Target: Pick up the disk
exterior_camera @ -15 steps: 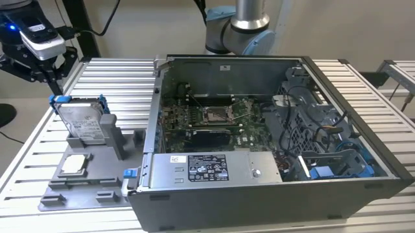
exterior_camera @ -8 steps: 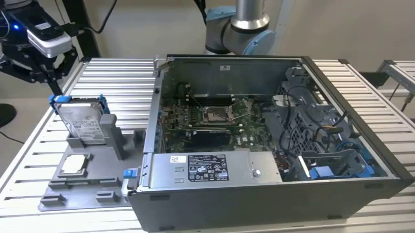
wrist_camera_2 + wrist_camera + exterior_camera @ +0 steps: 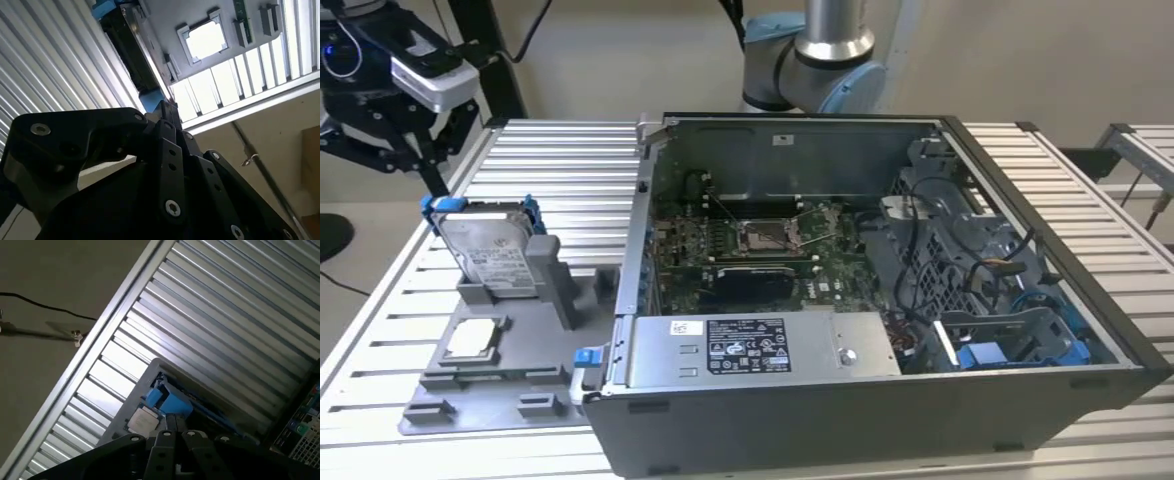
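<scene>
In the exterior view, the disk stands on edge in a grey holder on the slatted table, at the exterior view's left of the open computer case. Its long axis runs roughly upright, the blue carrier caps its top, and the labelled face is turned toward the camera. The gripper hangs above and to the left of it, its fingertips at the blue carrier. It is closed.

In the second wrist view, the gripper is over the disk, seen edge-on as a dark band with blue ends.

In the first wrist view, the disk's blue corner lies just beyond the gripper.
</scene>
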Motion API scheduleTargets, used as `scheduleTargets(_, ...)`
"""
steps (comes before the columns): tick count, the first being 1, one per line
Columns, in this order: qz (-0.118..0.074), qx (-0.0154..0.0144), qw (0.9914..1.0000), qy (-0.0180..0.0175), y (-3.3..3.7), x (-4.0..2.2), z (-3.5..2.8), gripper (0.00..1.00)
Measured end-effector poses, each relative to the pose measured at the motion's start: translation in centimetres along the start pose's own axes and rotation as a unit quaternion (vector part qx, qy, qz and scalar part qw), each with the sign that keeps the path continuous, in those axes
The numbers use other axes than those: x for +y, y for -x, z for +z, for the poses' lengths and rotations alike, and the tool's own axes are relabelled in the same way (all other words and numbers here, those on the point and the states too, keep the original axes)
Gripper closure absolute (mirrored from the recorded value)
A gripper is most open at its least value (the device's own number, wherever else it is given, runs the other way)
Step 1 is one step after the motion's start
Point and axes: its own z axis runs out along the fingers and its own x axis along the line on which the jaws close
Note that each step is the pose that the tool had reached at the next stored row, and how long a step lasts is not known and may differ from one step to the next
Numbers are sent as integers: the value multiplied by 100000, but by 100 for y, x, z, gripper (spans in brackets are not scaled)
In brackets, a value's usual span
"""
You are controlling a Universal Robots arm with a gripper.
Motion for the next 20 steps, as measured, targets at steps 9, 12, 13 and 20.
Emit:
scheduleTargets(9, -8159, 322, 99666, -5, 0, 0, 0, 100)
scheduleTargets(12, -10921, 409, 99401, -19, 0, 0, 2, 100)
scheduleTargets(13, -11764, 441, 99305, -24, 0, 0, 1, 100)
scheduleTargets(20, -18143, 613, 98338, -89, 0, 0, 6, 100)
